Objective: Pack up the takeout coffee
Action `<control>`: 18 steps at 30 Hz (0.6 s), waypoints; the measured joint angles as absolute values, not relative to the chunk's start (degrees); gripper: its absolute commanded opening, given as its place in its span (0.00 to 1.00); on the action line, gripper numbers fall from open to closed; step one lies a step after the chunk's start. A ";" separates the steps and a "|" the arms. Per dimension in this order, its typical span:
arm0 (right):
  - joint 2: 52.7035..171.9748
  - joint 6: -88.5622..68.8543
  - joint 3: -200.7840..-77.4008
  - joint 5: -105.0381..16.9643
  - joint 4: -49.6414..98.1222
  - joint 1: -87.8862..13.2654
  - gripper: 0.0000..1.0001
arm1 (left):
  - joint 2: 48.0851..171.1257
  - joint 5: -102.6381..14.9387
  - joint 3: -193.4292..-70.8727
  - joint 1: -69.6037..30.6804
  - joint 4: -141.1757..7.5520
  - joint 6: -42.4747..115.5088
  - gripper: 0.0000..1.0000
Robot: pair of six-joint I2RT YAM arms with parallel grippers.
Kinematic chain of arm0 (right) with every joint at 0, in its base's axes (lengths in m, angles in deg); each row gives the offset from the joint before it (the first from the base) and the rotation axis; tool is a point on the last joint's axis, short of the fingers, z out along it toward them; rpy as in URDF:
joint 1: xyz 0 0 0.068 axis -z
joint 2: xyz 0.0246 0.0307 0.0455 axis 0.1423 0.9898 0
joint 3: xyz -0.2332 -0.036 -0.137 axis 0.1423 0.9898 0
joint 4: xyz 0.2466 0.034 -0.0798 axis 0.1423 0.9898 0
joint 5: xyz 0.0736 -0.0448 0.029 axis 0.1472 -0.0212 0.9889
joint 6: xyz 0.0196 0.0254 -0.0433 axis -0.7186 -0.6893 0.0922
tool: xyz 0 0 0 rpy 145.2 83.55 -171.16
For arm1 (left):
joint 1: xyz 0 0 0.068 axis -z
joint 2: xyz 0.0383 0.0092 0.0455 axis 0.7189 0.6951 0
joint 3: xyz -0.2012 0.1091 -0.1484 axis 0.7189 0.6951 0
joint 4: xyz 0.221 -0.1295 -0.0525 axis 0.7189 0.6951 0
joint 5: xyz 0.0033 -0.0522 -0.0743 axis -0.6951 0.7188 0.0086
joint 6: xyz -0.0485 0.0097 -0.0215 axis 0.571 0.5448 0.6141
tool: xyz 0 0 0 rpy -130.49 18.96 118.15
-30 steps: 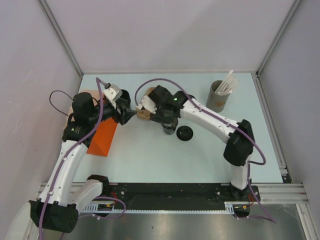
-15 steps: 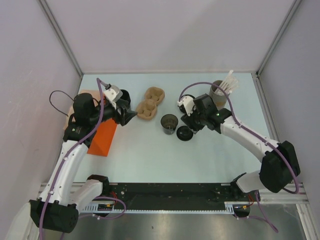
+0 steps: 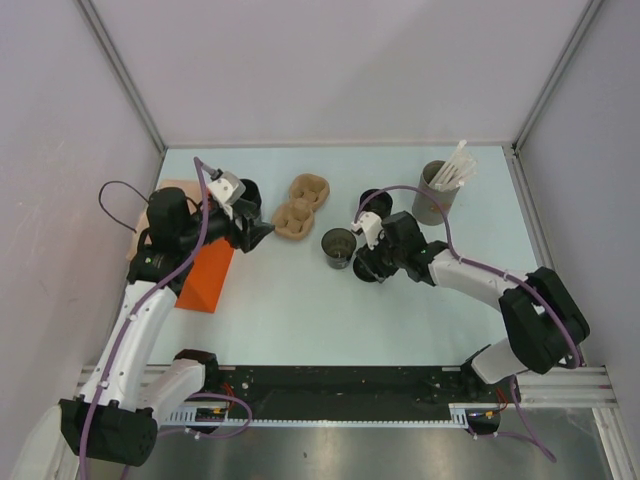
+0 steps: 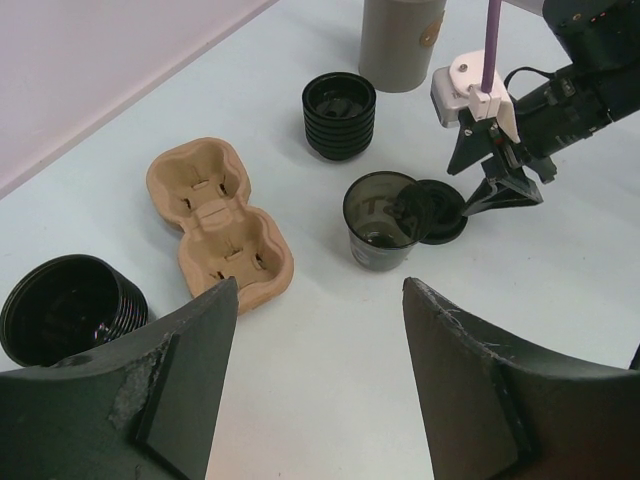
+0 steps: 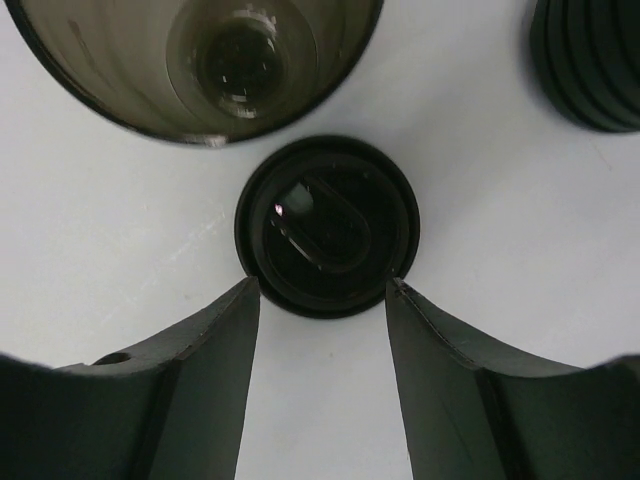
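Note:
The takeout cup (image 3: 338, 247) is small, dark and tapered. It stands open, without a lid, mid-table, and shows in the left wrist view (image 4: 380, 222) and the right wrist view (image 5: 200, 60). Its black lid (image 5: 327, 225) lies flat on the table just right of it, a small gap away from it. My right gripper (image 3: 364, 264) is open and low, with a fingertip on each side of the lid's near edge (image 5: 322, 292). My left gripper (image 3: 256, 233) is open and empty (image 4: 320, 380), above the table beside the orange paper bag (image 3: 205, 278).
A brown pulp cup carrier (image 3: 300, 207) lies behind the cup on the left. Stacks of black lids sit at the back centre (image 3: 372, 203) and by the left arm (image 3: 247, 192). A grey cylinder of white sticks (image 3: 434, 192) stands at the back right.
My right arm has left the spot over the cup and carrier, swung right and come down at the lid. The cup now stands uncovered. The left arm has not moved.

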State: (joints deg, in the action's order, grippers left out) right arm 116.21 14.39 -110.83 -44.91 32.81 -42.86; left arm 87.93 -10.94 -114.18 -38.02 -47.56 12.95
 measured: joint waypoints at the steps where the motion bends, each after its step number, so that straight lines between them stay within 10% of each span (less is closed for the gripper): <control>1: 116.47 14.30 -110.83 -44.85 31.72 -43.08 0.58 | 87.93 -10.94 -114.13 -38.04 -47.58 12.95 0.72; 18: 123.57 12.14 -111.60 -47.58 24.09 -47.21 0.45 | 88.04 -10.97 -114.09 -38.13 -47.71 12.93 0.72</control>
State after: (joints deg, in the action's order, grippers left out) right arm 123.57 12.14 -111.60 -47.58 24.09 -47.21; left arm 88.04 -10.97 -114.09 -38.13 -47.71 12.93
